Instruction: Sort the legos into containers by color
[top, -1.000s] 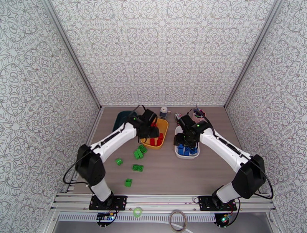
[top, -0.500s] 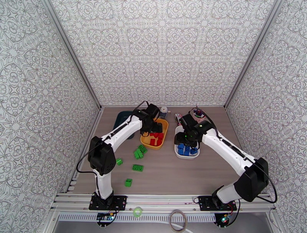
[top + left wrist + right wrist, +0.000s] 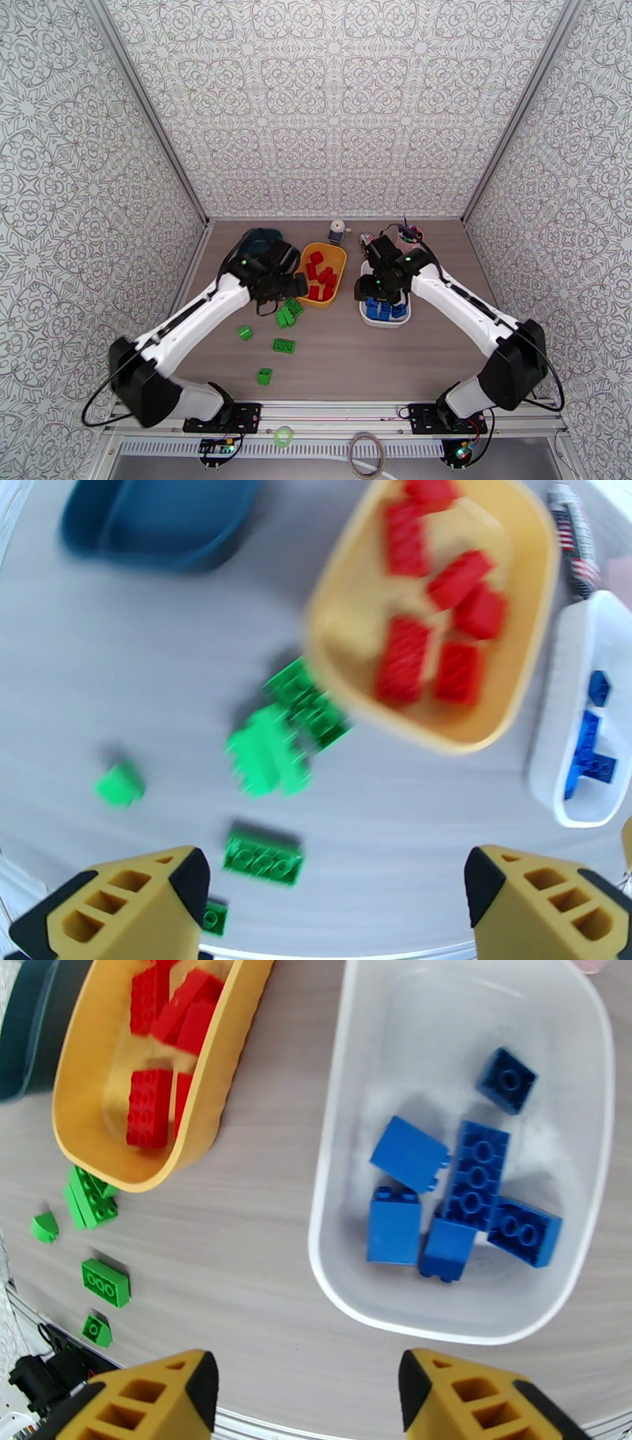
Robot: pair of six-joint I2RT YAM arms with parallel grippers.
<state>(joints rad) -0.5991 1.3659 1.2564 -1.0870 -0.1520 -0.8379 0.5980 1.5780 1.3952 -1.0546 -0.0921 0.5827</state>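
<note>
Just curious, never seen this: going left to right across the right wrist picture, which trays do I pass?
dark teal tray → yellow tray holding red legos → white tray holding blue legos

robot lab enclosure: patterned wall panels (image 3: 340,103), aluminium frame rail (image 3: 340,412), wood-look tabletop (image 3: 347,355)

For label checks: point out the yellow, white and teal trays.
yellow tray (image 3: 209,1110): right wrist view, outer wall.
white tray (image 3: 332,1197): right wrist view, left wall.
teal tray (image 3: 182,555): left wrist view, near wall.
</note>
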